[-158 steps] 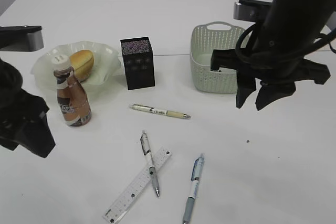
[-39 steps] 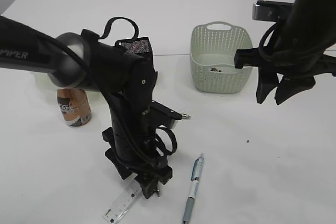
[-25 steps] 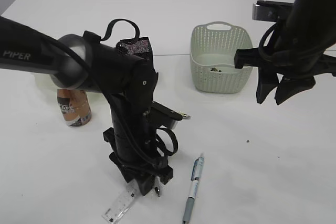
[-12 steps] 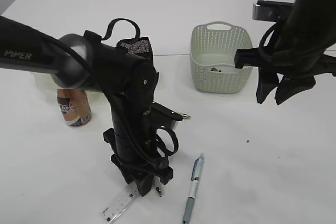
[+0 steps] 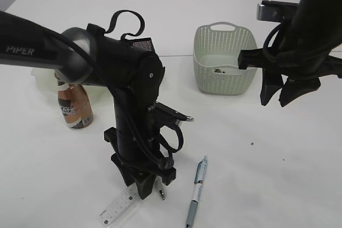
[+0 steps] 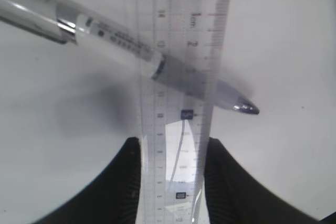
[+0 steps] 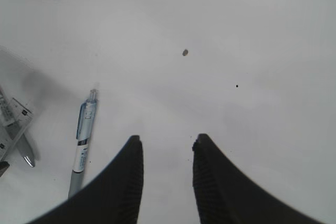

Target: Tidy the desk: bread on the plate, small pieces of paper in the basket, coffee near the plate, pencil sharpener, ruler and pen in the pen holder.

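Translucent ruler clamped edgewise between black fingers, silver-tipped pen crossing beneath it

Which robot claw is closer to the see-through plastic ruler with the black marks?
The left gripper: its fingers sit on either side of the translucent plastic ruler. The right gripper hangs far off, beside the pale green perforated basket.
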Controlling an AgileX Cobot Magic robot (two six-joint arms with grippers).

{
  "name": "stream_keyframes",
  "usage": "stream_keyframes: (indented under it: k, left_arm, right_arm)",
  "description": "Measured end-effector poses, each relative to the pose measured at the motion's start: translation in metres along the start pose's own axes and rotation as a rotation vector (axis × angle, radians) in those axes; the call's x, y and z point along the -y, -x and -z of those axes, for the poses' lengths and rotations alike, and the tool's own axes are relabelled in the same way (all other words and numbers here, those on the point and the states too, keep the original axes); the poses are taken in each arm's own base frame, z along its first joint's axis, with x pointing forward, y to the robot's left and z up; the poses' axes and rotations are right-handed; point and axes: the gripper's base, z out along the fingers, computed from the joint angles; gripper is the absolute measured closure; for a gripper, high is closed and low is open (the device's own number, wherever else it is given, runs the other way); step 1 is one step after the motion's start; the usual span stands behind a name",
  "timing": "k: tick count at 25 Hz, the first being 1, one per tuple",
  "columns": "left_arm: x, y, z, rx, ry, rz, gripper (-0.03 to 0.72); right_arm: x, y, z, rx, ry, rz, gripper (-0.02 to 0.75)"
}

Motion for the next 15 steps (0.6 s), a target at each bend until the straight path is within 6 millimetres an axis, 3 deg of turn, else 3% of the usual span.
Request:
stream_keyframes:
  k: [15]
  left_arm:
    - [0.0017,-0.0057,0.0040,-0.015,-0.018,0.009,0.434]
  right_arm:
    - [-0.0001,0.0003,0.0004,0.001,0.001,0.000,0.497]
